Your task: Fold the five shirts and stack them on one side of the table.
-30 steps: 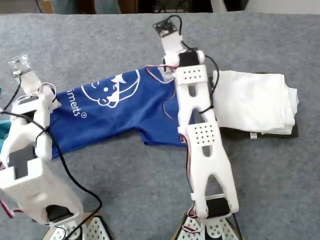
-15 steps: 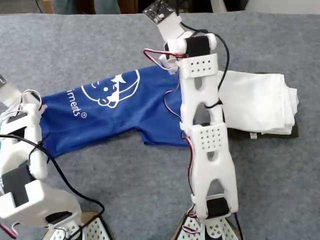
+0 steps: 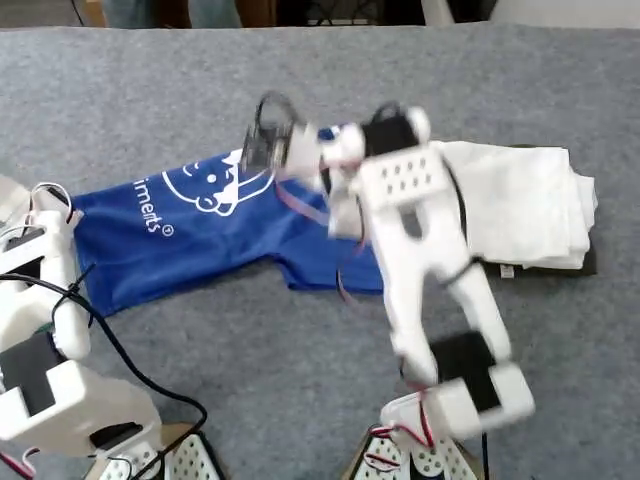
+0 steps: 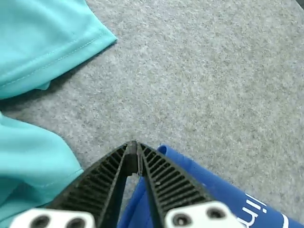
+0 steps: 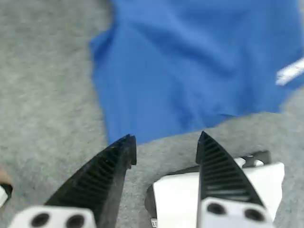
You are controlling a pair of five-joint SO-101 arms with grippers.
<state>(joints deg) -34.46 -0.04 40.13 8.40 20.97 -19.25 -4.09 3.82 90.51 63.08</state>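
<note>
A blue shirt (image 3: 230,225) with white print lies spread flat across the middle of the grey table. A folded white shirt (image 3: 510,200) sits to its right on top of a dark folded one (image 3: 590,262). My right gripper (image 3: 264,132) hovers open above the blue shirt's plain right end; in the right wrist view the right gripper (image 5: 166,140) has blue shirt (image 5: 190,66) and the white shirt (image 5: 175,197) beneath it, with nothing between the fingers. My left gripper (image 4: 135,151) is shut just off the blue shirt's corner (image 4: 166,156), holding nothing.
Teal shirts (image 4: 42,42) lie crumpled on the table beyond the blue shirt's left end, close to my left gripper. Bare grey table (image 3: 250,370) stretches in front of the blue shirt and behind it. Both arm bases stand at the near edge.
My right arm has swung from beyond the blue shirt's collar back over its plain right end. My left arm has drawn back leftward, off the shirt's end.
</note>
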